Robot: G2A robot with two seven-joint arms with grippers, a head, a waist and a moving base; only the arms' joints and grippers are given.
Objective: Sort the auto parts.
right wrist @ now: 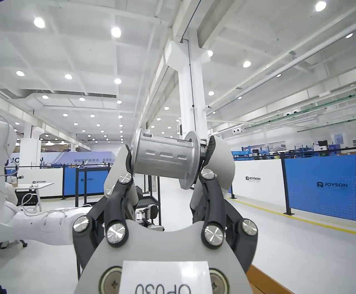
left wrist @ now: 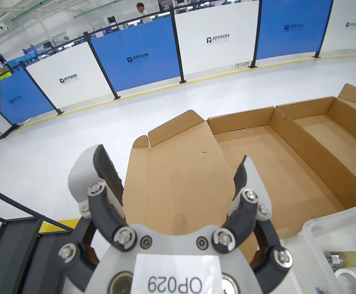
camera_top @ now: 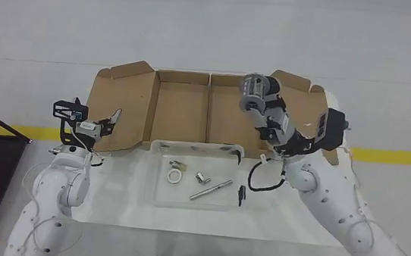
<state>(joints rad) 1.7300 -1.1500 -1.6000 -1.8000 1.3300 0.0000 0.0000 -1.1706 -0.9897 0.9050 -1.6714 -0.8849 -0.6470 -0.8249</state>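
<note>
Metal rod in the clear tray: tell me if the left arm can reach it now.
Probably yes: the left gripper is open and empty near the tray, and nothing covers the rod.

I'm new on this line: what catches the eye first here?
The silver flanged metal spool, clamped in the right end effector above the right half of the open brown cardboard box. Then the left end effector, open and empty over its left flap, and the clear plastic tray of small parts nearer the robot.
</note>
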